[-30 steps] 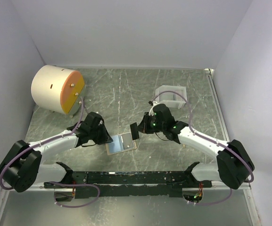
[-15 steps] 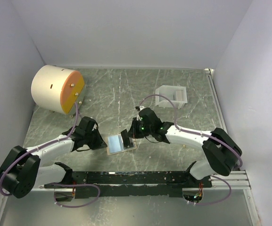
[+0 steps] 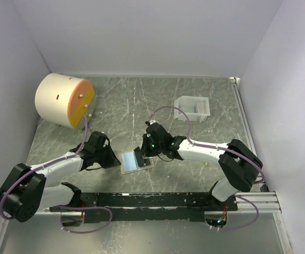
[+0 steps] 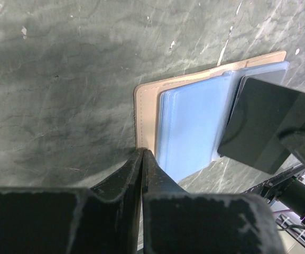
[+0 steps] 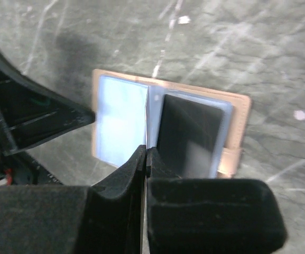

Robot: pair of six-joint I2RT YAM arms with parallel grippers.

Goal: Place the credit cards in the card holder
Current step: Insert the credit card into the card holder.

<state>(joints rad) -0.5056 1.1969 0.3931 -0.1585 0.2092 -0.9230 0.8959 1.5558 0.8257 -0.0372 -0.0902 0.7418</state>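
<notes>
Left wrist view: insertion step, one card seated, the next not yet

Left wrist has the best seat. The small tan leather-like folding card holder (image 4: 147, 100) lies open and flat on the grey-green marbled table (image 4: 62, 79), with its shiny pale blue pockets (image 4: 189, 127) facing up. The left gripper (image 4: 142, 152) has its fingers pressed together, tips down on the card holder's tan border, and looks to be pinning it.

Over the card holder's other half hangs a thin dark rectangular credit card (image 4: 266, 124), tilted, one end low over the pockets. The right gripper (image 5: 146, 153) appears to be squeezed onto that card, and its tips sit right above the card holder's centre fold.

So the card is presented but not yet in. The next move is to find a pocket's slit with the card's leading edge. Then slide it in shallow along the card holder's face while the left gripper holds the border down. Miss the slit and the card skates over the plastic.
</notes>
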